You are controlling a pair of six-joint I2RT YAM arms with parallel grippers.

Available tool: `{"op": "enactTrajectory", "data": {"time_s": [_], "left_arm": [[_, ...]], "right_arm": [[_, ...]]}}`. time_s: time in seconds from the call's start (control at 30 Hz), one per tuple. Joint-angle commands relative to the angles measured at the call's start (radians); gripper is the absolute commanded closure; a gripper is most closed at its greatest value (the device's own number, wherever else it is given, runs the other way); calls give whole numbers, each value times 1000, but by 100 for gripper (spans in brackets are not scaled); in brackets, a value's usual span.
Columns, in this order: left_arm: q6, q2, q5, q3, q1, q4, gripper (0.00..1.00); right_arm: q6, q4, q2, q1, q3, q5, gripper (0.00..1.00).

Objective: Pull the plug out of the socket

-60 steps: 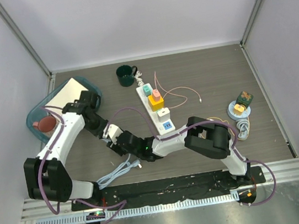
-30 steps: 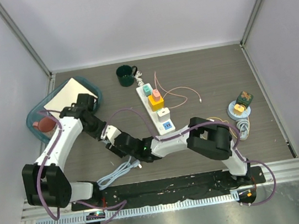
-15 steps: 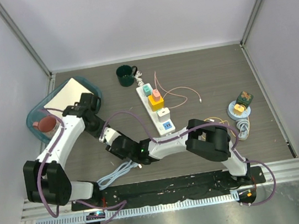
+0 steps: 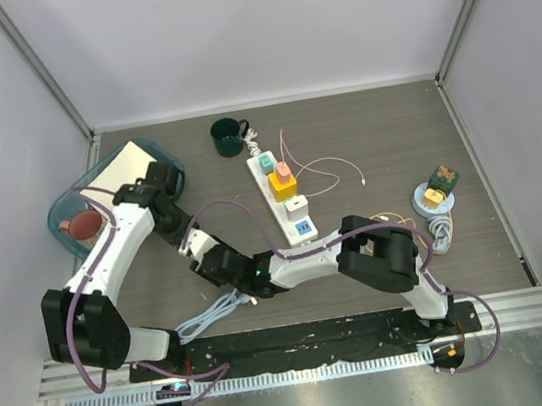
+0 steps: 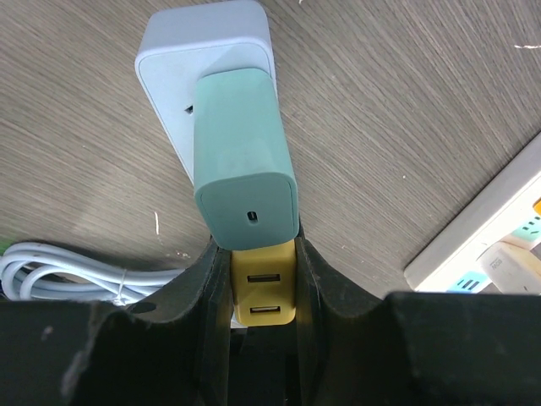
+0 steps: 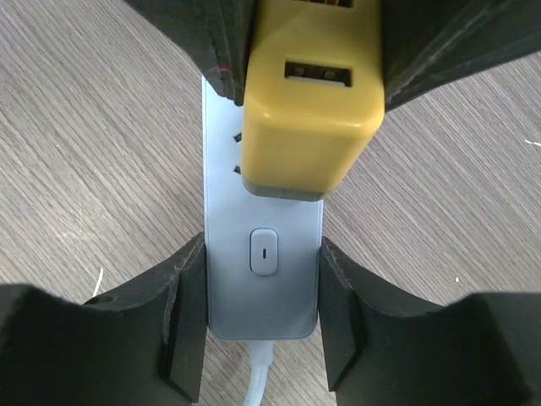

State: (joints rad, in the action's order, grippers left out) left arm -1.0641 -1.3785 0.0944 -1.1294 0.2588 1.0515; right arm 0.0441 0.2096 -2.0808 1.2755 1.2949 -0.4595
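Observation:
A small light-grey power strip [image 6: 264,300] lies on the wooden table, with a yellow USB plug [image 6: 308,110] and a teal plug [image 5: 243,161] standing in it. My left gripper [image 5: 256,254] is shut on the yellow plug [image 5: 264,292], one finger on each side. My right gripper [image 6: 262,262] is shut on the strip's cable end, its fingers against both long sides. In the top view the two grippers meet at the left gripper [image 4: 192,242] and the right gripper [image 4: 217,261], and they hide the strip.
A longer white power strip [image 4: 283,196] with several coloured plugs lies mid-table. A green mug [image 4: 229,137] stands behind it. A teal tray [image 4: 70,206] sits far left. The grey strip's coiled white cable [image 4: 211,312] lies near the front. Small objects [image 4: 435,198] sit at the right.
The left arm has shifted slightly back and forth while holding the plug. The right gripper has edged a little left with the strip. Both grips stay the same.

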Motion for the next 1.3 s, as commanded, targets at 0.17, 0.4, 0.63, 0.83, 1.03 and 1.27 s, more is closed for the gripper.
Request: {"op": "enactTrajectory", "data": {"time_s": [0.17,0.4,0.63,0.83,1.03,1.27], "left_arm": [[41,65,-25,80,25,-71,100],[27,91,-30,197,26,-114,100],[29,88,-19,207,25,-119,100],[29,87,-21,212,25,-127,100],[29,82,-30,168,25,-111,100],[36,68,-21,112,26,-87,100]], "right_arm": [[56,-231,20,-16,-121,75,73],[65,-38,128,-18,-246,44,53],[86,140,149,-24,-345,96,32],[76,212,142,-34,-358,120,27],[46,255,116,-39,-364,139,62],[118,293,102,-64,-388,199,87]]}}
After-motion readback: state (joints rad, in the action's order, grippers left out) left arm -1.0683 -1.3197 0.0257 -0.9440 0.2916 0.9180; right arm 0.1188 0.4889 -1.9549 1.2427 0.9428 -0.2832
